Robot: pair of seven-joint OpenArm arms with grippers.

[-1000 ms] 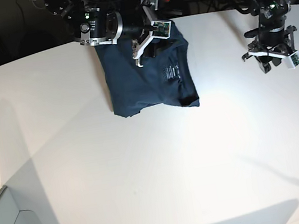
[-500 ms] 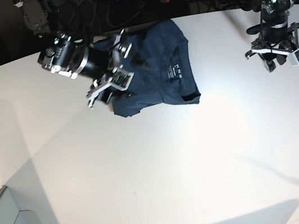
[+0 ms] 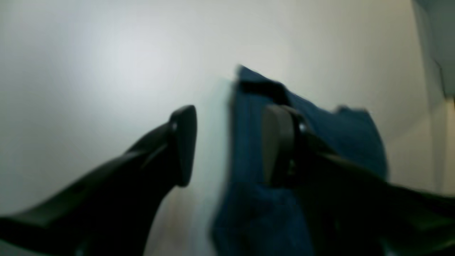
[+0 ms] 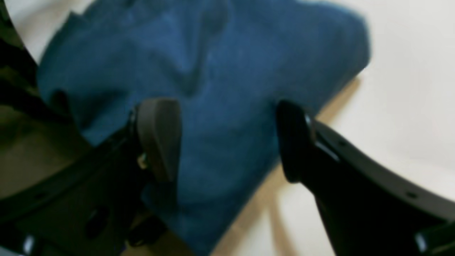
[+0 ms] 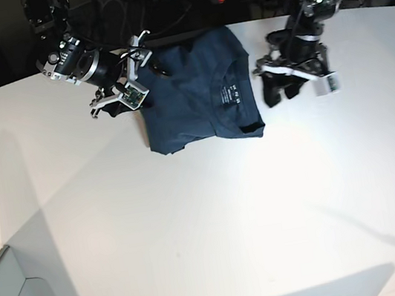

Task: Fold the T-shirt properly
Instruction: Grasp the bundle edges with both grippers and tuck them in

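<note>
The folded T-shirt point(image 5: 198, 103) lies between both claws. The right claw point(image 5: 120, 94) and left claw point(image 5: 294, 82) gape empty; next, a final tidy fold needs fresh edge grips.

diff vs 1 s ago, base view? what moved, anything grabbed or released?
The left gripper swung in from the table's edge toward the T-shirt and now hangs just beside its collar edge, jaws apart, holding nothing. The right gripper shifted and came lower by the shirt's opposite edge, also open and empty. The shirt lies folded in the same spot, label up.
</note>
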